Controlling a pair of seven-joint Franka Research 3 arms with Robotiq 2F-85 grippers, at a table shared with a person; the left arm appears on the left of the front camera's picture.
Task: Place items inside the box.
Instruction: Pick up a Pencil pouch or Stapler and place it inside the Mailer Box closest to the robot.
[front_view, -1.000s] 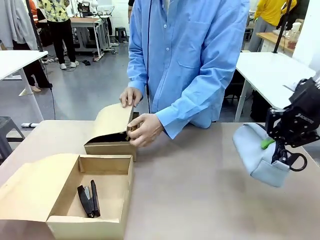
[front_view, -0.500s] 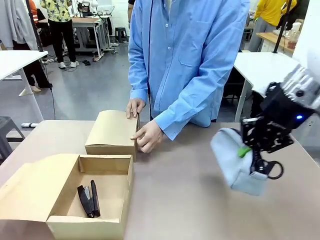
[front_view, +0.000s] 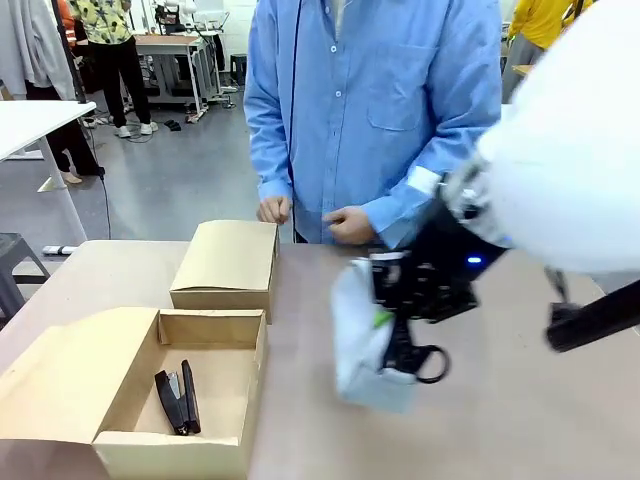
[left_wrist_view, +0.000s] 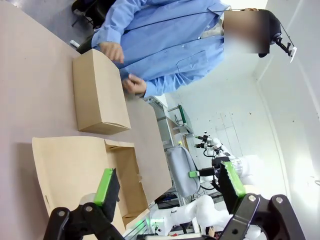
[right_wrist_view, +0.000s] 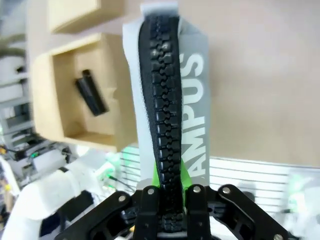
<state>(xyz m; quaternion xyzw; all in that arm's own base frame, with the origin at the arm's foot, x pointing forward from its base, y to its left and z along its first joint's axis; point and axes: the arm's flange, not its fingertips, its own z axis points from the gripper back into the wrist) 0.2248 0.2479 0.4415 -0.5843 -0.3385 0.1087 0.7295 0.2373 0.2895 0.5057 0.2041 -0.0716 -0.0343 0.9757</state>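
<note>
Table (front_view: 300, 400) tan, carrying box (front_view: 180, 455); grey floor (front_view: 170, 180) beyond

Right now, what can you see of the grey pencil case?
The grey pencil case looks like soft fabric, with a chunky black zip along one edge and white letters reading AMPUS. The right gripper has its jaws shut on the zip edge. The case hangs above the table, right of the open box.
</note>
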